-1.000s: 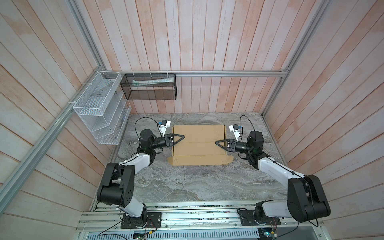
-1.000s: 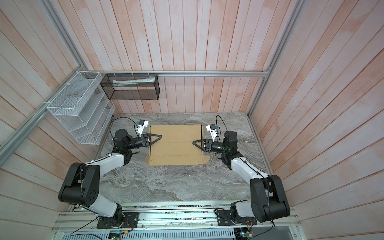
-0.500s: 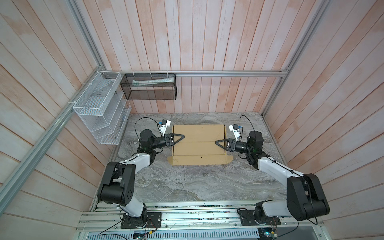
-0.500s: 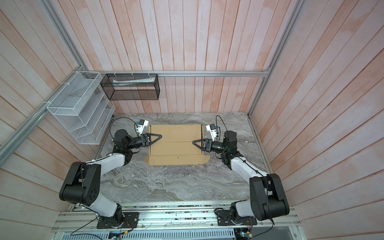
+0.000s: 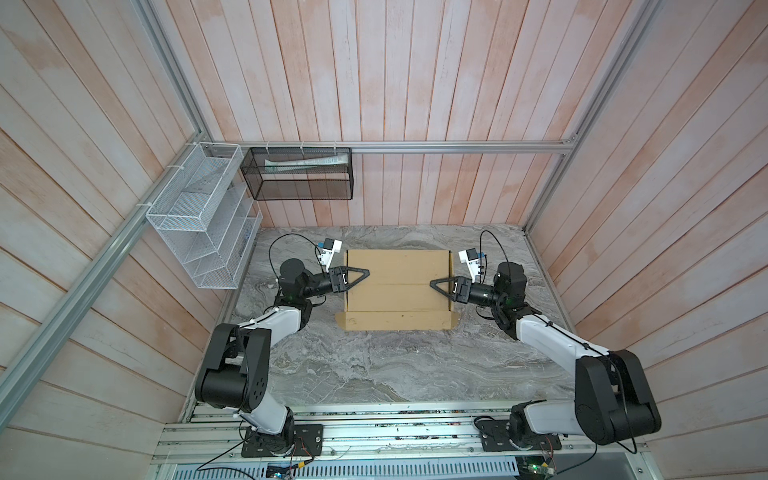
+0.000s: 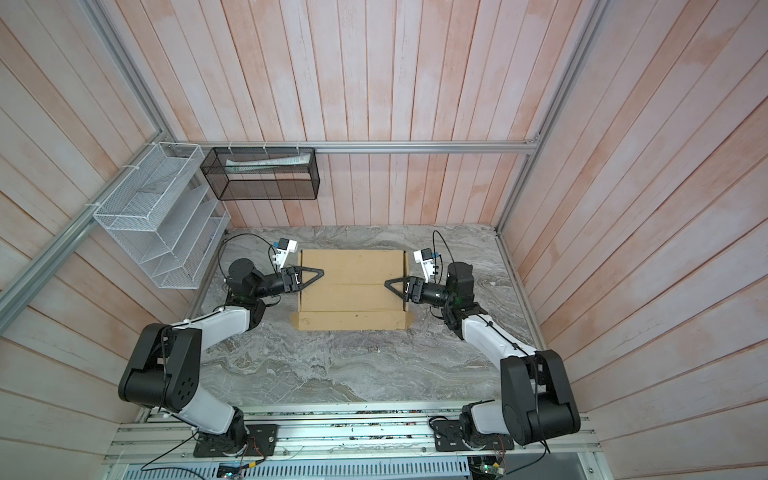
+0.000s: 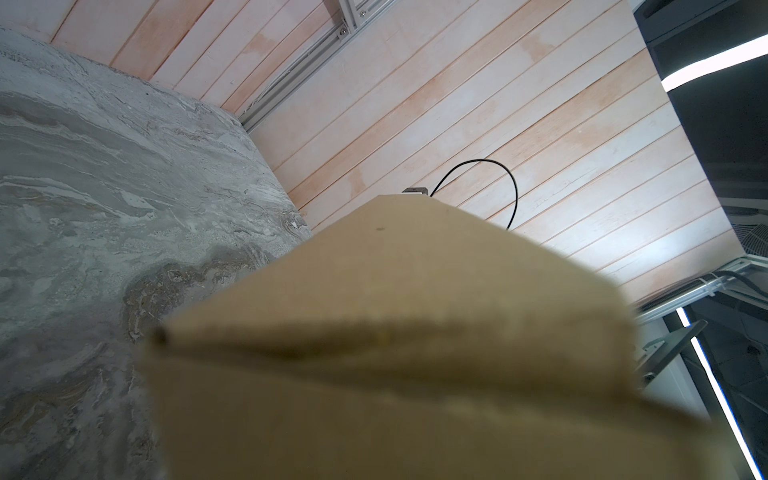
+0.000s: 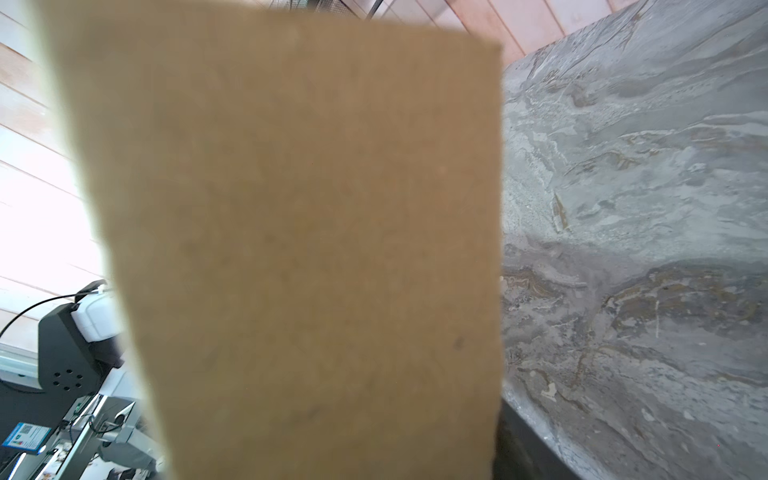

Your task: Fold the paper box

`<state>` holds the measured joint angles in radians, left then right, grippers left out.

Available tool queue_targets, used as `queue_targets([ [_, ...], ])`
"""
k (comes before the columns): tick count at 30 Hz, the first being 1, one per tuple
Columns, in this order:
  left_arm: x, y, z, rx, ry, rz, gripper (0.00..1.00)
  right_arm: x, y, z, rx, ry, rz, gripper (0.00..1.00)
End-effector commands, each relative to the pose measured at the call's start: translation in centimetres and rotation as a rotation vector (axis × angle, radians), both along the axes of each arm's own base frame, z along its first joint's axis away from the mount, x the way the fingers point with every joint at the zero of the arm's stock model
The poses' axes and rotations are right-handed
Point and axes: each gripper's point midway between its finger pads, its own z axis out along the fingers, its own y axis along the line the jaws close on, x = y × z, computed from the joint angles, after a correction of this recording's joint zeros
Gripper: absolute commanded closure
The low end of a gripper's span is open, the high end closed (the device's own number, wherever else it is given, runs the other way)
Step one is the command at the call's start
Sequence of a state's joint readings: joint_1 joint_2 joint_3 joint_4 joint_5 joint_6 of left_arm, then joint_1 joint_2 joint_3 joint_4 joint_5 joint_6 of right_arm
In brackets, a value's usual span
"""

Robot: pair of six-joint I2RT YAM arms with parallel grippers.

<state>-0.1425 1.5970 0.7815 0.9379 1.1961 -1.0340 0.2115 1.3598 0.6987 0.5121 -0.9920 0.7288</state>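
Tan paper box [image 5: 398, 291] unmoved, left gripper [image 5: 365, 273] and right gripper [image 5: 433, 284] over it — jaw state unclear

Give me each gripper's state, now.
Left gripper: over the left edge of the paper box; grip cannot be told.
Right gripper: over its right edge; cannot be told.

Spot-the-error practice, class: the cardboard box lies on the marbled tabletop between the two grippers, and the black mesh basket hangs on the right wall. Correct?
No: the cardboard box is held up above the tabletop, and the black mesh basket hangs on the back wall, as both top views show.
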Motion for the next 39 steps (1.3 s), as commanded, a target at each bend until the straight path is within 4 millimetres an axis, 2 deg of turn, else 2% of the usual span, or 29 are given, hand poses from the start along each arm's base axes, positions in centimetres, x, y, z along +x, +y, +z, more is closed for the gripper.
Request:
queue_targets([
  [1,-0.3,0.3,1.9,-0.008,-0.078,-0.026,0.62,0.4,-1.0,0.7,-0.008,-0.025,-0.046,0.24],
  [8,0.4,1.3,2.2,-0.016,-0.041,-0.002,0.62,0.4,-2.9,1.3,-0.028,-0.056,-0.104,0.23],
  [13,1.4,2.0,2.3,-0.009,0.035,0.027,0.62,0.5,-5.3,2.9,-0.096,-0.175,-0.217,0.23],
  [20,3.8,3.2,1.5,0.002,0.291,0.117,0.62,-0.4,-8.8,5.8,-0.231,-0.436,-0.457,0.23],
  [25,4.7,3.9,1.3,-0.005,0.448,0.168,0.62,-0.5,-10.4,5.5,-0.315,-0.524,-0.551,0.23],
  [33,5.3,4.3,1.0,-0.002,0.656,0.228,0.62,0.0,-10.1,3.6,-0.391,-0.594,-0.525,0.24],
  [39,5.0,4.6,0.6,-0.002,0.807,0.271,0.62,-0.8,-7.8,1.9,-0.463,-0.687,-0.465,0.25],
])
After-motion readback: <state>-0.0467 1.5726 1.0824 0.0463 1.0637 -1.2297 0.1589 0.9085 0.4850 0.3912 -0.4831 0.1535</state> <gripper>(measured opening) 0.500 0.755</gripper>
